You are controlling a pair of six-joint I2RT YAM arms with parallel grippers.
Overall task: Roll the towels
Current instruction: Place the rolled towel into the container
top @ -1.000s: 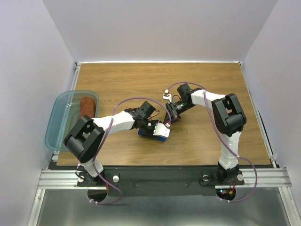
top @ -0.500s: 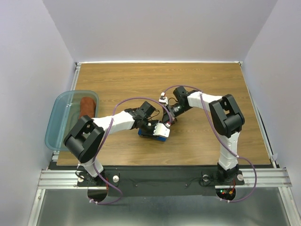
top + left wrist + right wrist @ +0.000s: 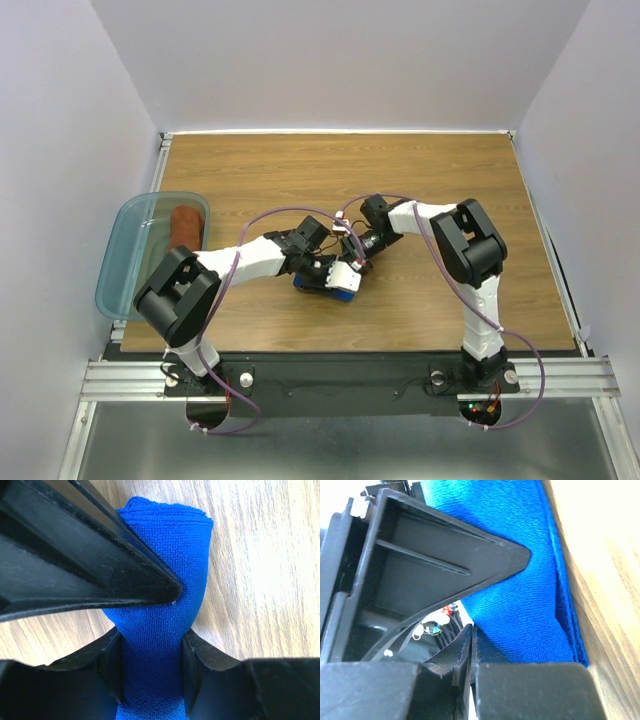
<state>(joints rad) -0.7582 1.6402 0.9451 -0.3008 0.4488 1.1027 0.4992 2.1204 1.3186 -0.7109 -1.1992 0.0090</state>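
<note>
The royal blue towel (image 3: 322, 291) lies rolled on the wooden table (image 3: 440, 180) near the middle. My left gripper (image 3: 336, 278) is partly open around it; in the left wrist view the roll (image 3: 165, 545) lies between the two jaws of the left gripper (image 3: 152, 655). My right gripper (image 3: 356, 256) sits right against the roll's far end. Its pads are pressed together with nothing between them, so the right gripper (image 3: 471, 636) is shut, with the blue cloth (image 3: 530, 600) just beside it. The rust-brown towel (image 3: 185, 225) lies rolled inside the bin.
A translucent teal plastic bin (image 3: 120, 262) sits at the table's left edge. White walls close in the back and both sides. The two arms cross close together over the table's middle, purple cables looping above them.
My right arm has swung left toward the blue towel and its jaws have closed. The left gripper and the towel have stayed put.
</note>
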